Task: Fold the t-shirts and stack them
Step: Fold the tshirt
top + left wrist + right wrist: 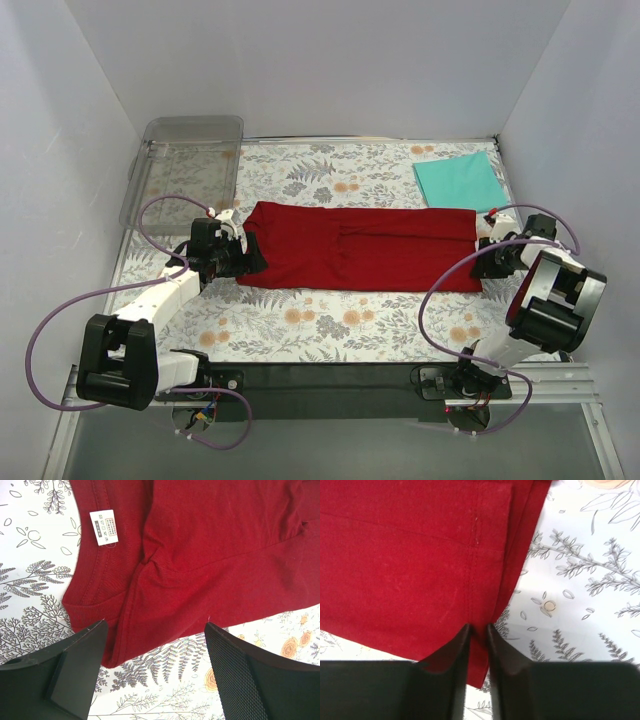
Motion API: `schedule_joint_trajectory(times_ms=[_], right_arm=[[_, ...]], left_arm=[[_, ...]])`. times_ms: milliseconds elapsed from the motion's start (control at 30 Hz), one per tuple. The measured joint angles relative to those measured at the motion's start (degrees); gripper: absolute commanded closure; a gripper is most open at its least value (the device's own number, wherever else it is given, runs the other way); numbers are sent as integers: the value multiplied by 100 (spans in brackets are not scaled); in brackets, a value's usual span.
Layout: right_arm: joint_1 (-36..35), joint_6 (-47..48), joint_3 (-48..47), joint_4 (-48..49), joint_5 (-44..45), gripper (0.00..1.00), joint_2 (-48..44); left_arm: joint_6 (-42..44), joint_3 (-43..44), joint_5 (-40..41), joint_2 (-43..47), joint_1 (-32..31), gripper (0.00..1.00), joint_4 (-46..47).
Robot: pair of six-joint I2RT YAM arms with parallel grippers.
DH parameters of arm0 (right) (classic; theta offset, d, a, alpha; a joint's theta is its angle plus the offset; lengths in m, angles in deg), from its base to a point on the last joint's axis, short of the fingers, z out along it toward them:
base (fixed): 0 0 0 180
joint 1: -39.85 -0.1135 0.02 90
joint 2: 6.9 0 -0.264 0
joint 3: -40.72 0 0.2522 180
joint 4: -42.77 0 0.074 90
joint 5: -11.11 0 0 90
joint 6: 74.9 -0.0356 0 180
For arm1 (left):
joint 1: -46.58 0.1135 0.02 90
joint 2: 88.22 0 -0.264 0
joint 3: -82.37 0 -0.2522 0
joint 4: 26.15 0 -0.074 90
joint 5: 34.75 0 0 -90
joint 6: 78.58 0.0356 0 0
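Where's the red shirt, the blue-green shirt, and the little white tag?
red shirt [360, 248]: top view, middle of its body.
teal shirt [460, 182]: top view, centre of the fold.
white tag [104, 526]: left wrist view, label's middle.

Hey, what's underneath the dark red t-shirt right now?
The floral mat shows around the dark red t-shirt, so it lies on that. Whether anything else sits beneath the cloth is hidden.
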Motion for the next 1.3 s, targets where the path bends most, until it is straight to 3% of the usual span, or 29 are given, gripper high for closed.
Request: schedule_joint_trajectory(times_ms=[133,267,933,1300], right_arm=[[0,15,116,-44,35,90,-170],[0,26,127,-107,83,94,-417],[61,232,525,-151,256,91,-787],[66,273,525,-146,199,91,-702]], left_arm=[[0,0,0,0,0,28,0],[0,0,-2,0,0,28,0],[-7,120,-190,-470,0,35,20],[0,1414,-492,-1574,-31,43,461]])
